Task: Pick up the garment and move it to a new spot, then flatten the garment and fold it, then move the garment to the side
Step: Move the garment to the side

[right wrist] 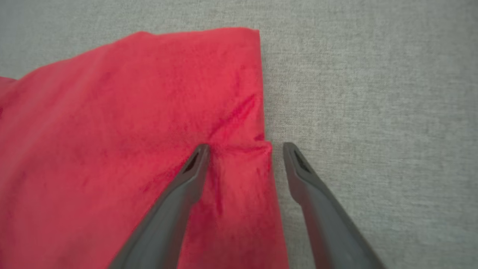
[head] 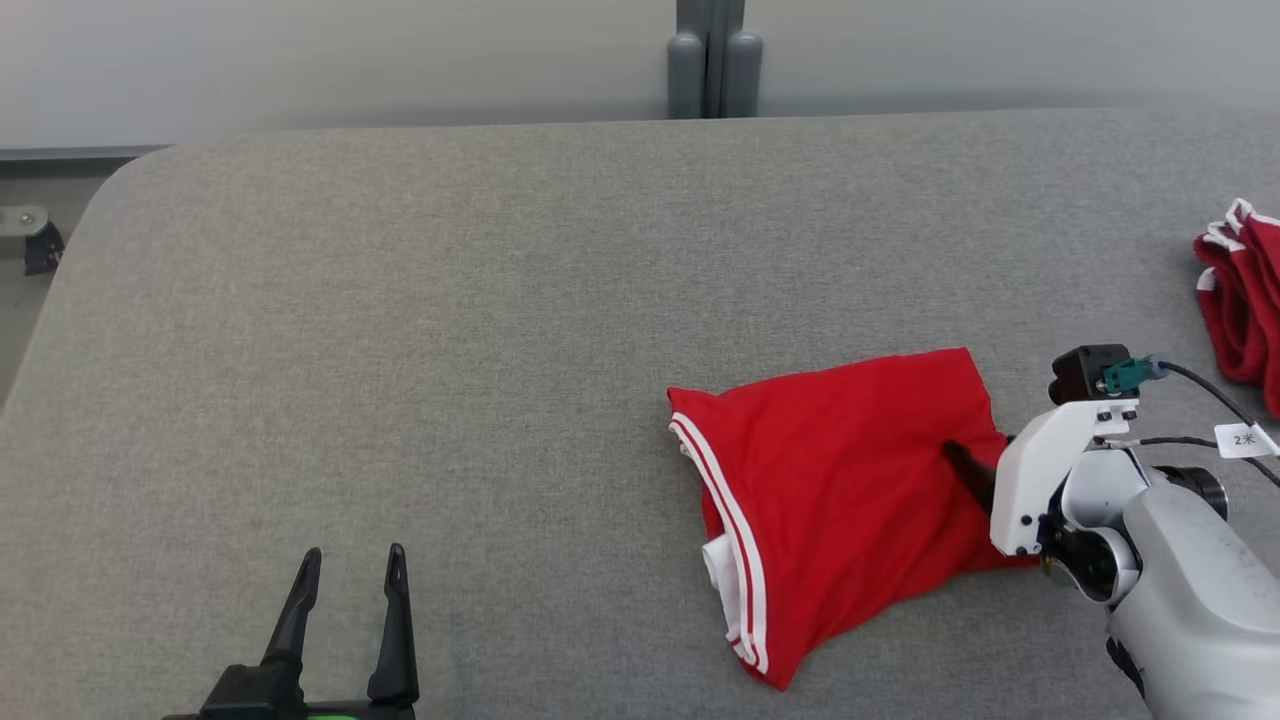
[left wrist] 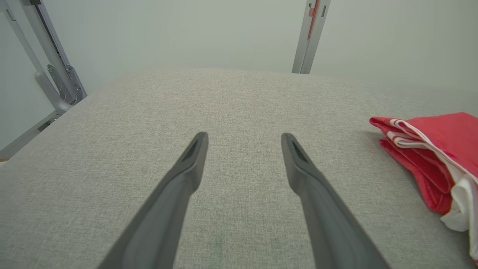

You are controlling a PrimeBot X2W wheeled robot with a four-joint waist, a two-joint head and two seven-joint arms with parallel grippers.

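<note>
The right gripper was wide open and held nothing; one finger pressed on the red garment, the other sat just past its edge on the gray table; the garment lay folded, with white stripes on its left side; the left gripper was open too, well to the garment's left; another red cloth lay far to the garment's right.

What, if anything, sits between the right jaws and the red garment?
Nothing visible. The right gripper, jaws open, straddles the edge of the folded red fabric garment: one finger over the cloth, the other over bare grey fabric tabletop.
</note>
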